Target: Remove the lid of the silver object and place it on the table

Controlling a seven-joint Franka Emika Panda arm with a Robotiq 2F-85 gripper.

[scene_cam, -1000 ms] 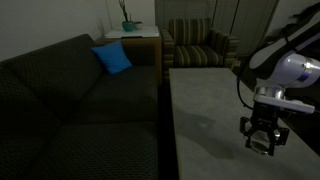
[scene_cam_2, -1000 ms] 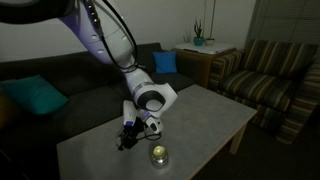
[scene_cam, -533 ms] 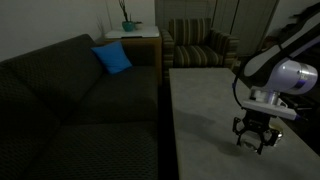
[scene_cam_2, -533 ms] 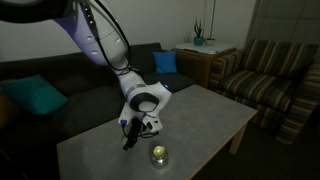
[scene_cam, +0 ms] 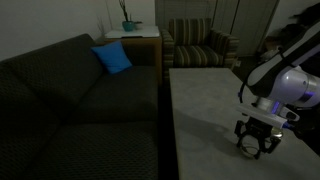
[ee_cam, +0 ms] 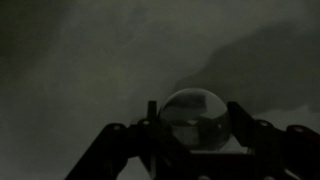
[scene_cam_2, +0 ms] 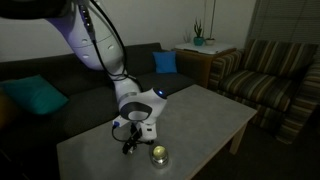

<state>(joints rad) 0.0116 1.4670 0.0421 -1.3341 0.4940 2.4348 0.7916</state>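
Claw (scene_cam_2: pixel 127 148) clamps lid (ee_cam: pixel 193 112) near silver object (scene_cam_2: pixel 158 154).

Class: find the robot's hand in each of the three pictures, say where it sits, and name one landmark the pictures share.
In an exterior view: lower right, the hand low over the table.
In an exterior view: lower centre, the hand just left of the silver object.
Wrist view: bottom centre, the hand gripping a round shiny piece, seemingly the lid.
Shared landmark: the pale grey table top, in all three.

Sofa (scene_cam: pixel 80 100) w/ blue cushion (scene_cam: pixel 112 58), striped armchair (scene_cam: pixel 198 45)
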